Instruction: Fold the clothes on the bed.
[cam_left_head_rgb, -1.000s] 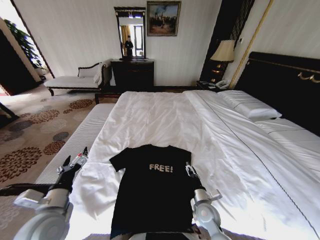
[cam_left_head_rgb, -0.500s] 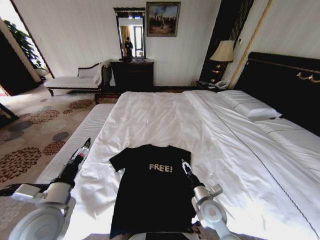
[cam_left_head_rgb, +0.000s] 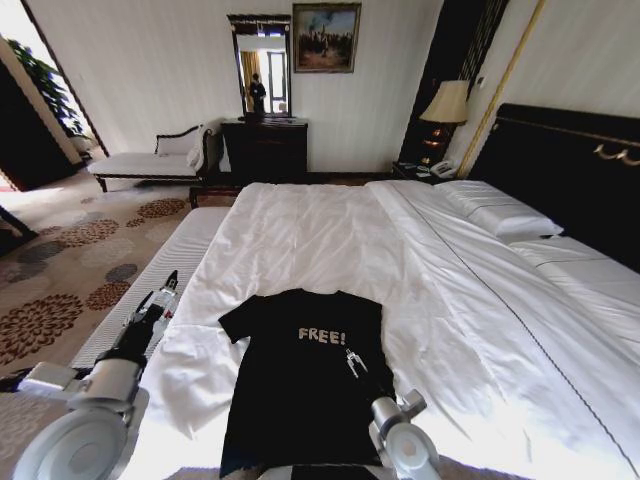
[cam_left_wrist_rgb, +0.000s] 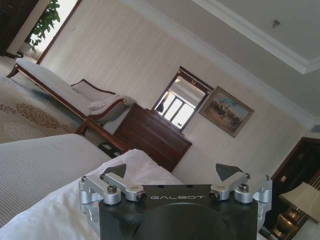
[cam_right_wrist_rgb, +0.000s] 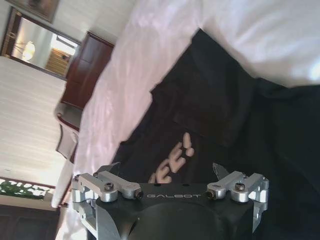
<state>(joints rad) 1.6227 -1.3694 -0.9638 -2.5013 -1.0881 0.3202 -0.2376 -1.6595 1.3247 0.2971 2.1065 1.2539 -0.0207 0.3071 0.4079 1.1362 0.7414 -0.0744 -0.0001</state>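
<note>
The very large bed (cam_left_head_rgb: 330, 240) with white sheets and a dark wooden frame spans the head view from twelve to six o'clock. On its near end, at about six o'clock, the black short-sleeved soft-fabric T-shirt (cam_left_head_rgb: 300, 395) with white "FREE!" lettering lies flat, chest up. The right gripper (cam_left_head_rgb: 353, 362) hangs over the shirt's chest just below the lettering, at five o'clock of it, fingers spread apart and released. The left gripper (cam_left_head_rgb: 163, 293) sits at nine o'clock of the shirt, beside the bed's edge, its fingers likewise parted.
</note>
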